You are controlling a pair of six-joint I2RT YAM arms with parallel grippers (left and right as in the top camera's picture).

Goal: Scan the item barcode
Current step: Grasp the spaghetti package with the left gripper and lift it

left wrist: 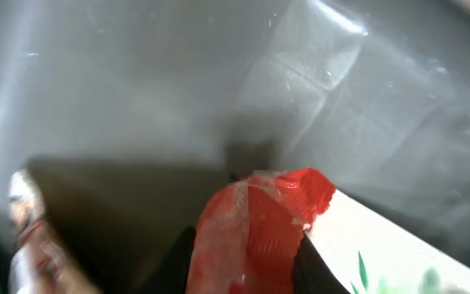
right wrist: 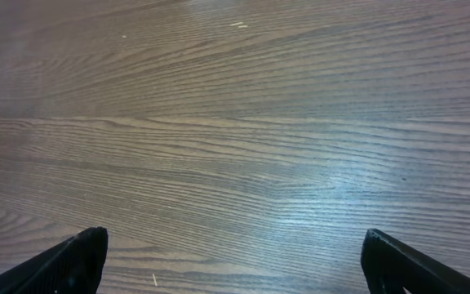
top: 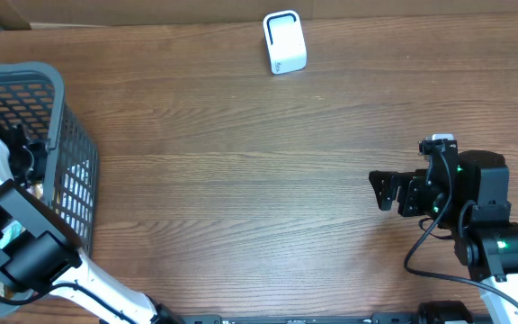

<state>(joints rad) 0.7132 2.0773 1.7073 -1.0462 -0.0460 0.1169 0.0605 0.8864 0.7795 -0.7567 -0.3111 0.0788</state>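
**Left gripper** (left wrist: pixel 245 263): inside the basket, jaws pressed on either side of the red packet, which sits gripped between them.

**Red packet** (left wrist: pixel 261 219): the item to scan, judged so because it is the one in the claw. Its long axis runs straight out from the fingertips, and the crimped end stands past them.

**White package** (left wrist: pixel 392 250): lies just beside the packet on its right, green print showing; it may drag along on the lift.

**Shiny wrapper** (left wrist: pixel 24 219): lies apart on the left, too blurred to name.

**Basket** (top: pixel 25 69): grey mesh at the left edge of the table (top: pixel 241 180). Its wall stands between the packet and the open wood, so the lift must clear the rim.

**Right gripper** (top: pixel 382 191): jaws wide, empty, over bare wood, well apart from the basket.

**Scanner** (top: pixel 284 42): white, upright at the far middle edge, with nothing standing in the way once the packet is out.
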